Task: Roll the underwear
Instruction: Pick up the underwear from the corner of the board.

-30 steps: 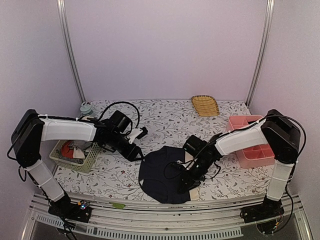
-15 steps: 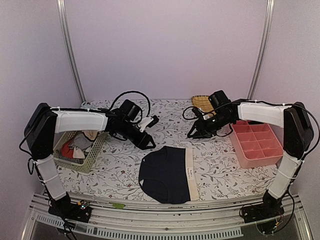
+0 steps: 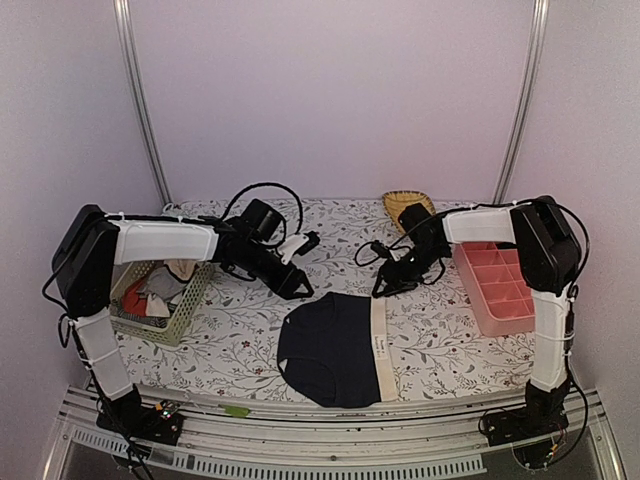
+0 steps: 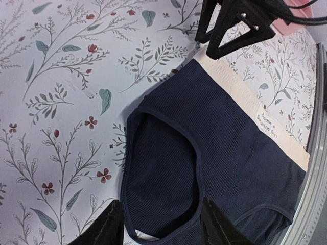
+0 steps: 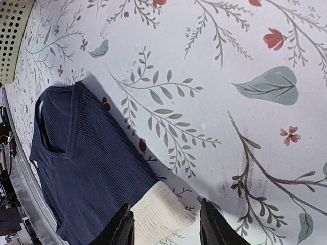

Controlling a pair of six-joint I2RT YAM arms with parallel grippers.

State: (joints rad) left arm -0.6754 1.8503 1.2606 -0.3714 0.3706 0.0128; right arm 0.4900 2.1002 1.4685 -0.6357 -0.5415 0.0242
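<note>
While the underwear (image 3: pixel 330 345) is lying flat, the left gripper (image 3: pixel 297 283) at eleven o'clock and the right gripper (image 3: pixel 384 287) at one are hovering, fingers apart; pinching one edge evenly seems best.

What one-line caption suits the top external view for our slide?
Left gripper and right gripper, both open, hover near flat navy underwear on the floral table.

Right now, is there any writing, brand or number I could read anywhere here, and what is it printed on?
Small two-line label on the cream waistband of the dark blue underwear: too small and blurred to read for certain. The second line may end in "Girl".
No other words, numbers or signs show in any view.
</note>
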